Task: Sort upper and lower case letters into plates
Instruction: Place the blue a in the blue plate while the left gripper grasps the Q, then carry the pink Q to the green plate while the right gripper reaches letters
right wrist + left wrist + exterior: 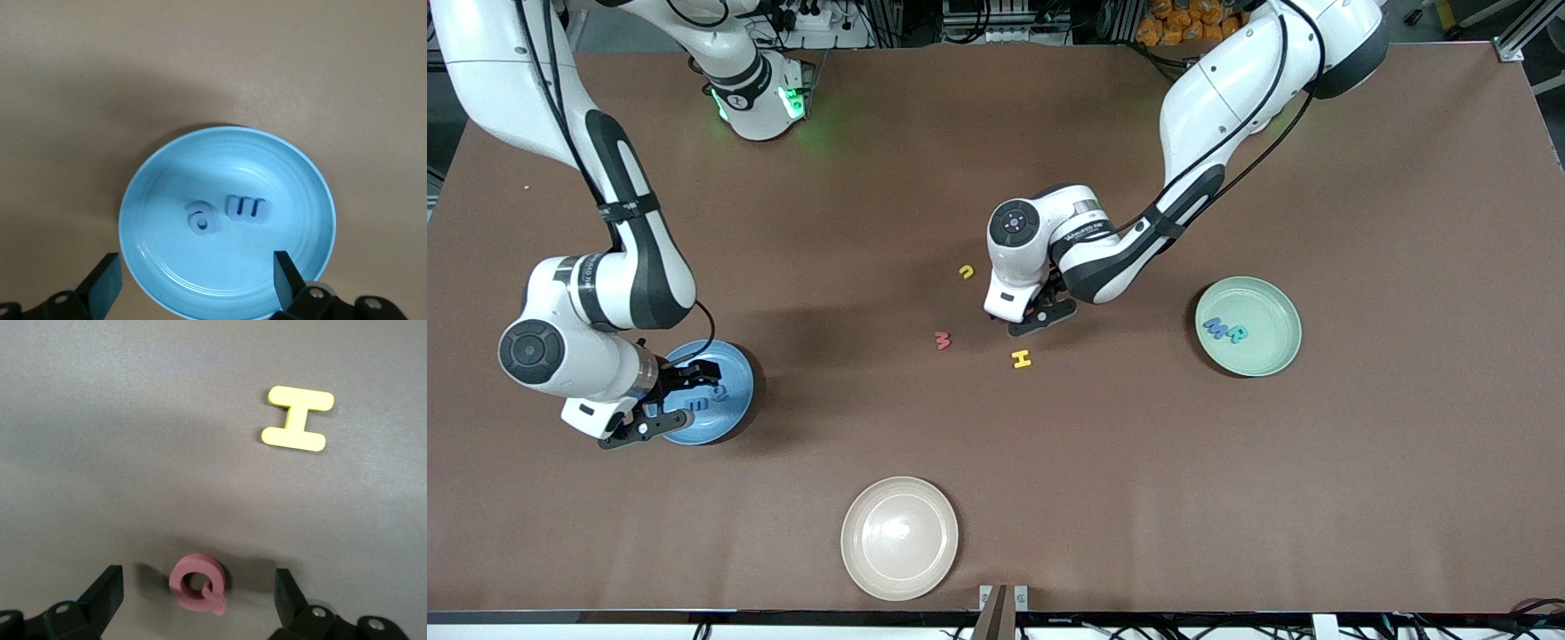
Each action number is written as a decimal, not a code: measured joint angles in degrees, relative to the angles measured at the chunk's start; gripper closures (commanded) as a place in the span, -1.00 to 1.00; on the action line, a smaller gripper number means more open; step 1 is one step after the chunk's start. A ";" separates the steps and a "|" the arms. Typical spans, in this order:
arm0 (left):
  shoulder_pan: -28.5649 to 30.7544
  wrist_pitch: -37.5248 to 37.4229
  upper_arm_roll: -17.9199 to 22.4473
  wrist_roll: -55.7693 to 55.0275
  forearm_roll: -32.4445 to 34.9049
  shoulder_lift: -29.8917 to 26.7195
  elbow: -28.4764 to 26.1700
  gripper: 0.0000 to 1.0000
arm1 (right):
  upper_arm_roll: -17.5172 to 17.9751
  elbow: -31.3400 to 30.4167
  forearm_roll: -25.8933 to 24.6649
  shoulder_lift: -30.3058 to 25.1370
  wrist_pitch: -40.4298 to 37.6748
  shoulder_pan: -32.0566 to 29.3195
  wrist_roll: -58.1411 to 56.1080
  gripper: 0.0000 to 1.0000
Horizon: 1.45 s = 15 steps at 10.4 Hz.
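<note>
While two letters lie in each of the blue and green plates, four wait at centre; both grippers [660, 402] gape empty, left gripper [199, 603] straddling the Q [197, 582], H [1021, 358] at its five o'clock.

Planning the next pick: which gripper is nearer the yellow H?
Left. The left gripper hovers open beside the yellow H, over a red Q; the right gripper is open over the blue plate.

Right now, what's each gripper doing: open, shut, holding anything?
Left gripper: open, empty, fingers either side of the red Q on the table.
Right gripper: open, empty, over the blue plate.
</note>
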 measured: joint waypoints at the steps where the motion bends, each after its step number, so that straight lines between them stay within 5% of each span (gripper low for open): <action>1: -0.02 0.44 -0.01 -0.16 0.00 -0.01 -0.29 -1.00 | 0.25 0.37 0.00 -0.01 -0.07 0.47 0.03 -1.00; 6: 1.68 8.22 -0.01 -3.55 0.00 -1.02 -5.24 -0.97 | 0.80 0.60 0.00 -0.03 -2.11 1.43 0.03 -1.00; 13: 1.83 8.14 -0.20 -3.71 0.00 -3.12 -6.95 0.70 | 1.07 0.63 0.00 -0.56 -3.17 3.37 0.09 -1.00; 15: 1.85 8.22 -0.20 -3.76 0.00 -3.30 -7.14 0.76 | 1.07 0.63 0.00 -0.59 -3.16 3.40 0.09 -1.00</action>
